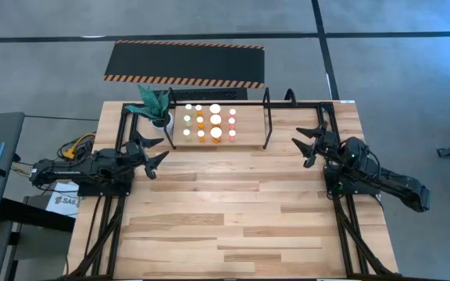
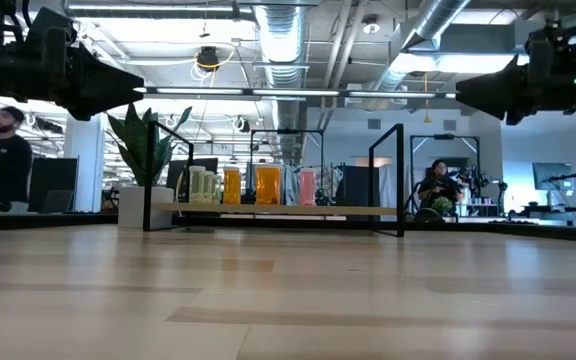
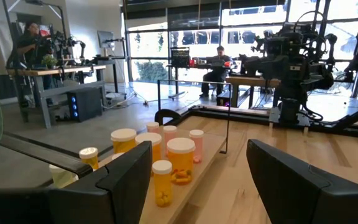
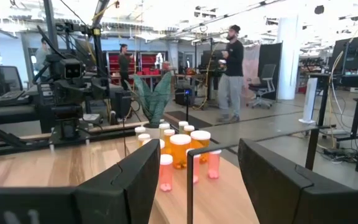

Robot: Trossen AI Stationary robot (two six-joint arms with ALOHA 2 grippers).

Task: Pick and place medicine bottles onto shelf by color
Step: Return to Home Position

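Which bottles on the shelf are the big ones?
The wide-capped orange bottles, forming the third column from the plant, between the small orange bottles and the pink bottles.

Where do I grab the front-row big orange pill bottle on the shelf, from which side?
Probably by its white cap, from straight above. The big orange pill bottle stands upright in the front row, smaller bottles close on both sides, another big bottle behind; the wooden shelf's black hoop uprights block the ends.
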